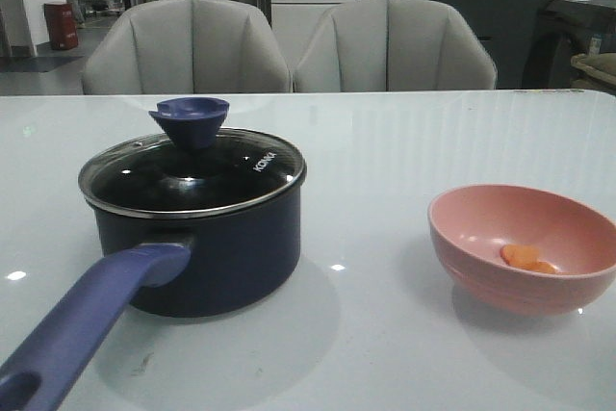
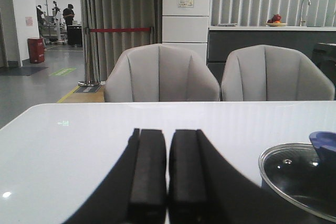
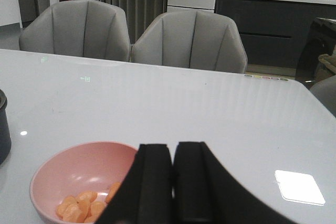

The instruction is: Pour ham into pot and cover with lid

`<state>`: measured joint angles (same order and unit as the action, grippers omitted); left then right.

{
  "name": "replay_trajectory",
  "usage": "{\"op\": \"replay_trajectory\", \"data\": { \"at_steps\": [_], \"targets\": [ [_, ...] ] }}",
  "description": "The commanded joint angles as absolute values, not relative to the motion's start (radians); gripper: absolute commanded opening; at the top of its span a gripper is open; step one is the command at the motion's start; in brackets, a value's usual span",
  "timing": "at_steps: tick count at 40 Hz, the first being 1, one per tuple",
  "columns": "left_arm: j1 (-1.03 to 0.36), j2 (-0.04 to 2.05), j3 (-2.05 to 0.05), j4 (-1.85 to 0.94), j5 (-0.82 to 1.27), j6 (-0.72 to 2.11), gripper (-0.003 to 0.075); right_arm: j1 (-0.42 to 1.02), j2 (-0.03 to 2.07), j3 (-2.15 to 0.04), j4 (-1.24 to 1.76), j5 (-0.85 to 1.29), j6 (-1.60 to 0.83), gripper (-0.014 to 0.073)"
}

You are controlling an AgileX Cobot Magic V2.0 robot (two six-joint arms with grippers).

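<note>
Nothing started yet by the look of it. Lid [image 1: 192,172] sitting on the pot [image 1: 207,257], ham [image 1: 527,258] still in the pink bowl [image 1: 525,247], both on the table [image 1: 385,161].

Left gripper [image 2: 167,182] with fingers pressed together, holding nothing, pot just off to its right and a bit ahead. Right gripper [image 3: 174,187] same story, fingers together and empty, bowl right below and slightly to its left.

Handling guesses: glass lid with steel rim, so stiff, probably slick and breakable if dropped. Blue knob [image 1: 190,120] the obvious grab point, flared top likely to stop it slipping out of a pinch. Needs to come off first, so probably a job for the left side.

Ham slices small, thin and light, likely a bit sticky, so maybe clinging to the bowl on a tilt. No point pinching them one by one; better to grip the bowl by the rim and tip. Bowl looks smooth and rounded, so a rim pinch could slide.

Pot probably heavy enough to stay put. Long handle [image 1: 82,329] poking back toward the robot's left, easy to clip on the way in.

Room: plenty of bare table between pot and bowl, and behind both, good for parking the lid. Far edge with chairs [image 1: 289,45] well behind.
</note>
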<state>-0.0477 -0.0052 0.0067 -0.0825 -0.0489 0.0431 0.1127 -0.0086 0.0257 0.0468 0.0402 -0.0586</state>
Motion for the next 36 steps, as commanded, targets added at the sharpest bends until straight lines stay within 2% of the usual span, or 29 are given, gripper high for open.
{"op": "replay_trajectory", "data": {
  "at_steps": [1,31,36],
  "targets": [
    [-0.053,-0.025,0.038,-0.083,-0.124,0.046,0.0113,0.114,-0.029,0.036,0.033,-0.043,-0.063,0.0149],
    [-0.053,-0.025,0.038,-0.083,-0.124,0.046,0.0113,0.114,-0.029,0.036,0.033,-0.043,-0.063,0.0149],
    [-0.053,-0.025,0.034,-0.098,-0.212,0.046,0.0113,0.114,-0.029,0.036,0.033,-0.043,-0.063,0.0149]
  ]
}}
